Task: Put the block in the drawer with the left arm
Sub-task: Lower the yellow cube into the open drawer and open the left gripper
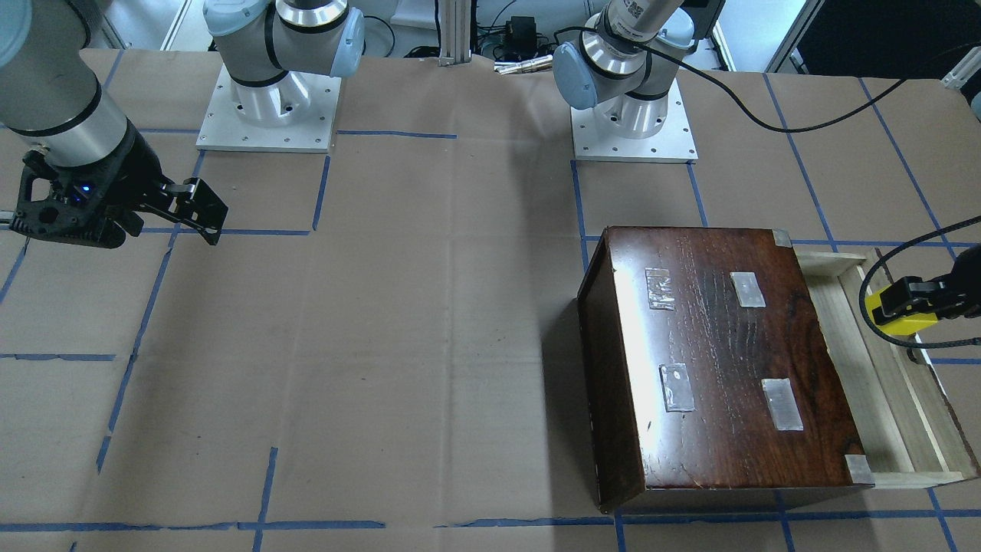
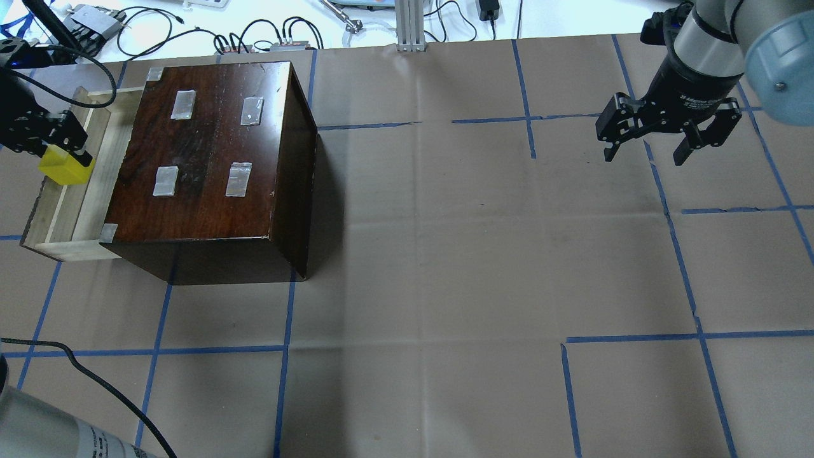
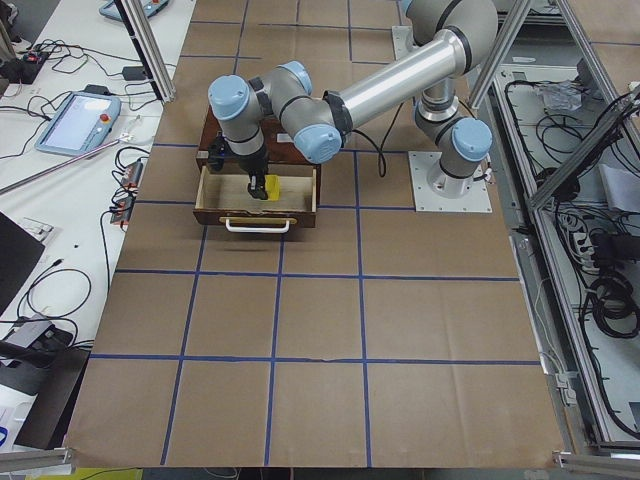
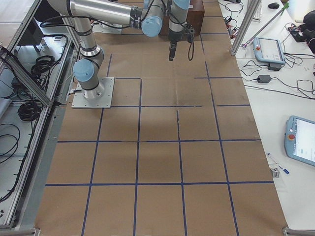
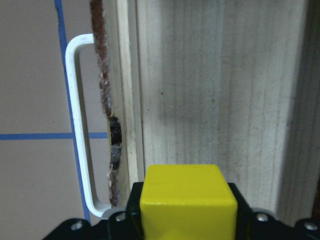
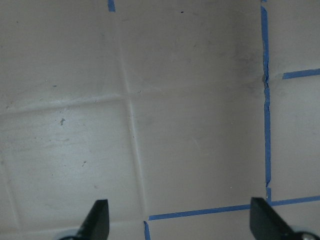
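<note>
The yellow block [image 2: 63, 169] is held in my left gripper [image 2: 60, 156], which is shut on it above the open drawer [image 2: 71, 210]. The drawer is a pale wood tray pulled out of the dark reddish-brown box [image 2: 210, 159]. In the front-facing view the block [image 1: 908, 316] hangs over the drawer's floor [image 1: 866, 383]. The left wrist view shows the block [image 5: 187, 202] between the fingers, over the drawer's pale floor [image 5: 220, 100], with the white handle [image 5: 80, 125] at left. My right gripper [image 2: 648, 149] is open and empty, far off over bare paper.
The table is covered in brown paper with blue tape lines [image 2: 286, 350]. Cables and small devices [image 2: 267, 38] lie along the far edge. The left arm's black cable [image 1: 881, 307] loops beside the block. The two arm bases [image 1: 268, 107] stand at the robot's side.
</note>
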